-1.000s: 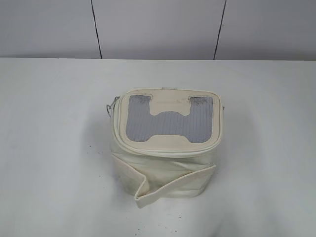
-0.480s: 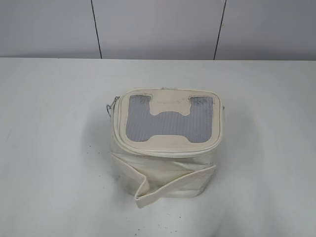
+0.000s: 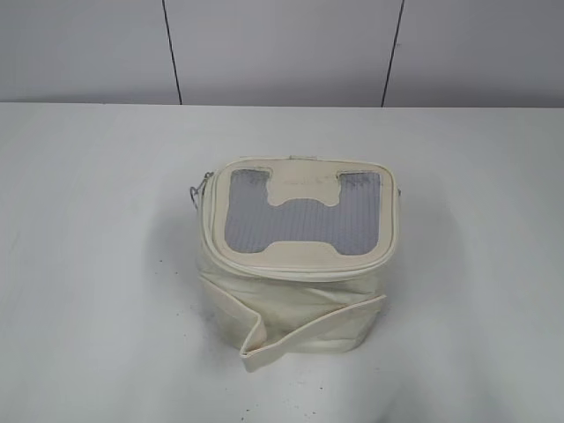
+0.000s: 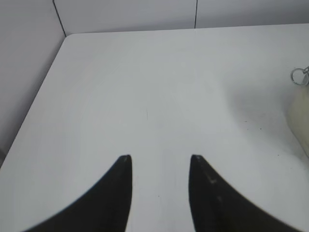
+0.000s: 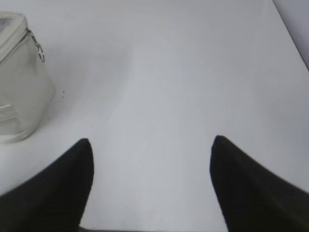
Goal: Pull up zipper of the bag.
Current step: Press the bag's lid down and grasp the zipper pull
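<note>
A cream-white bag (image 3: 295, 264) with a grey window in its lid stands at the middle of the white table. A metal ring (image 3: 201, 188) hangs at its upper left side; the zipper runs under the lid rim. My left gripper (image 4: 159, 159) is open and empty over bare table, with the bag's edge (image 4: 300, 116) and a metal ring (image 4: 299, 75) at the far right of its view. My right gripper (image 5: 152, 142) is wide open and empty, with the bag (image 5: 19, 82) and a ring (image 5: 37, 48) at the upper left. Neither gripper shows in the exterior view.
The white table (image 3: 88, 264) extends around the bag on all sides. A grey panelled wall (image 3: 282, 53) stands behind the table's far edge. The table's left edge (image 4: 34, 106) shows in the left wrist view.
</note>
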You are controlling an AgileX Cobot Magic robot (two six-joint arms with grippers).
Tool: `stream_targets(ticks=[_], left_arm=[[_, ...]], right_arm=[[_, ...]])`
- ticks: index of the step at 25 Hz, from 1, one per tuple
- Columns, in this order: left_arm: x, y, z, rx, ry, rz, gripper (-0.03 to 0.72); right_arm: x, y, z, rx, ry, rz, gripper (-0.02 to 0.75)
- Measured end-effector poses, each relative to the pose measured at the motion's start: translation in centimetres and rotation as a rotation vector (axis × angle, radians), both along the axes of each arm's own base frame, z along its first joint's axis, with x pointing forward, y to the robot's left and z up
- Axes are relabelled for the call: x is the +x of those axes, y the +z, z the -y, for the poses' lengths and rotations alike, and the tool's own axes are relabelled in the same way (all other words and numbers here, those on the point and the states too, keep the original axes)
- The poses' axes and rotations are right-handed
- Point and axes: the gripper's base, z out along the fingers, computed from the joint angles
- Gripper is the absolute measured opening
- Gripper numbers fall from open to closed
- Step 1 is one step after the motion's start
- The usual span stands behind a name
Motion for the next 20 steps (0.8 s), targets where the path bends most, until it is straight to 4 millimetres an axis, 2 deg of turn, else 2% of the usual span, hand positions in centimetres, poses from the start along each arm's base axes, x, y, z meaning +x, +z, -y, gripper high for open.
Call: stream_targets(ticks=[5,8,11,14,20], left_arm=[[0.1,0.1,0.1,-0.016,-0.028,0.000,0.308],[0.8,1.1,0.4,-0.040,-0.056,0.014,0.308],[2.3,1.8,0.4,-0.049,-0.056,0.024,0.308],[4.1,2.2,0.8,-0.091,-0.070,-0.007,0.308],[9.2,2.3,2.5,-0.245,-0.180,-0.091,0.308]], right_arm=[[0.1,0.1,-0.8,0.078,0.059,-0.009,0.587],[1.2,0.8,-1.1,0.066,0.101,-0.031,0.587],[3.2,2.1,-1.2,0.027,0.121,-0.046,0.587],[6.1,3.1,-1.5,0.043,0.148,-0.078,0.587],[11.4,5.2,-3.8,0.002,0.359,-0.154,0.587]])
